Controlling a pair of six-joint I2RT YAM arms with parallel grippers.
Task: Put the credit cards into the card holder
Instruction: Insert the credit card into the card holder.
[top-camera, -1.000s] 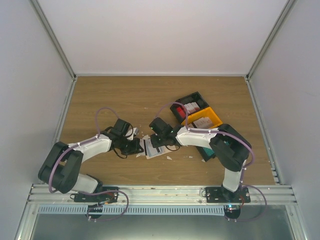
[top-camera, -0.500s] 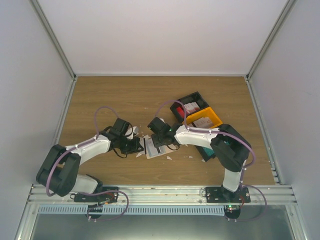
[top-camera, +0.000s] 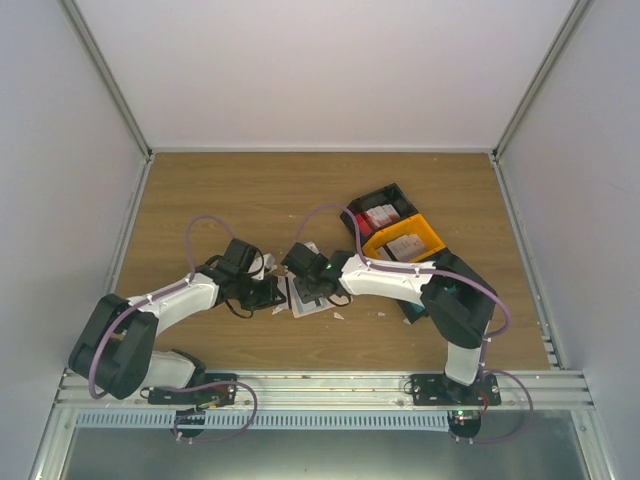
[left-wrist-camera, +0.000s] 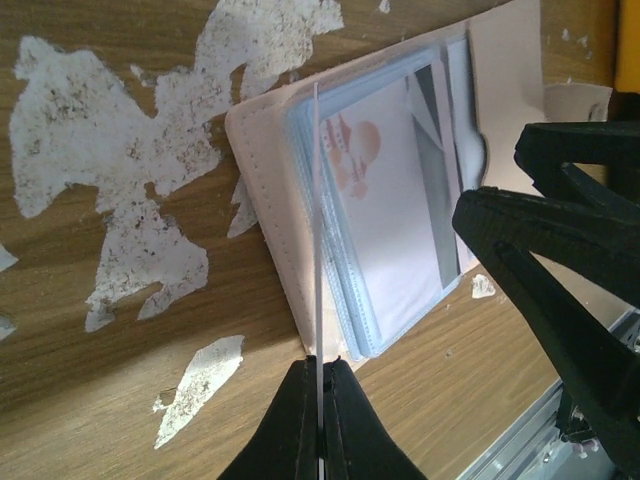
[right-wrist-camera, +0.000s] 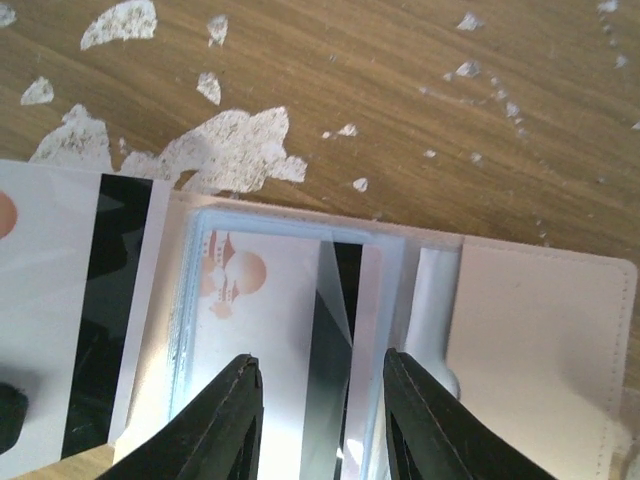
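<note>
Card holder (right-wrist-camera: 540, 350): open, printed card (right-wrist-camera: 255, 310) inside.
My left gripper (left-wrist-camera: 318, 395): clamping white card (left-wrist-camera: 317, 220).
My right gripper (right-wrist-camera: 320, 365): apart, moved over holder.

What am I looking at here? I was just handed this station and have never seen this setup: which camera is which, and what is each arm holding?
It is a robot with a left arm and a right arm, bolted at the near edge of a wooden table. Each ends in a two-finger pincer. The wide picture looks down from above; the other two come from a camera on each wrist.

On the table lie an open beige card holder with clear sleeves, white scraps, and to the right a black bin and a yellow bin.

The left pincer is shut on a thin white card, seen edge-on at the holder's edge. The right pincer is open over the sleeves. A card with an orange mark already sits in a sleeve.
</note>
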